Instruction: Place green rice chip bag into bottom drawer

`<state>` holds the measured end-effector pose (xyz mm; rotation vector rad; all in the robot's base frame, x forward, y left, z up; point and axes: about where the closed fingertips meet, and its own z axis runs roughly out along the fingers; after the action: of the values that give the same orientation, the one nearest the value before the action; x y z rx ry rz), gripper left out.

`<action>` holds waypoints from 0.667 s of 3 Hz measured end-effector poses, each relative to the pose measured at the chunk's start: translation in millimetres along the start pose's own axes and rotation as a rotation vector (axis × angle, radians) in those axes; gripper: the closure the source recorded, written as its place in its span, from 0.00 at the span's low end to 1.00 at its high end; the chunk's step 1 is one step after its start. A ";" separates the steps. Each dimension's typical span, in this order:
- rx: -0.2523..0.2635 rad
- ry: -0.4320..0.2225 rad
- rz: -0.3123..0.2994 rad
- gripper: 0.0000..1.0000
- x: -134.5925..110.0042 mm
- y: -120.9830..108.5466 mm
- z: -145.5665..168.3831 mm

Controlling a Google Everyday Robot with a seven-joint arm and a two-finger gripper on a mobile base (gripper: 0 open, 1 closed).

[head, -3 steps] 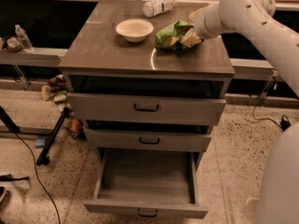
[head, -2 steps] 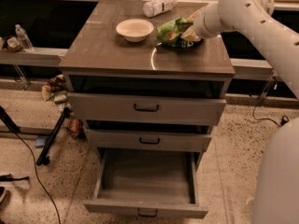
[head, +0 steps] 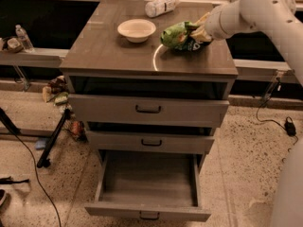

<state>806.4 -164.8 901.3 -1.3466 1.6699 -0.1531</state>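
Note:
The green rice chip bag (head: 176, 35) is on the right part of the cabinet top (head: 109, 51), crumpled, just right of a white bowl. My gripper (head: 195, 32) reaches in from the right on the white arm and is shut on the bag's right end, close to the top surface. The bottom drawer (head: 147, 211) is pulled out wide open below, and its inside shows nothing in it.
A white bowl (head: 136, 30) stands left of the bag. A white plastic bottle (head: 161, 6) lies at the back of the top. The two upper drawers (head: 147, 109) are slightly ajar. Cables and a dark stand (head: 52, 141) lie on the floor at left.
The gripper and the bag have shifted slightly on the cabinet top, and the bag looks more squeezed and turned. The drawers have not moved.

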 end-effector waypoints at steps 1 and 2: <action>-0.060 -0.108 0.050 1.00 -13.6 13.1 -42.9; -0.129 -0.135 0.105 1.00 -21.8 36.3 -84.9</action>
<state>718.9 -170.3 937.7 -1.3304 1.6542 0.1068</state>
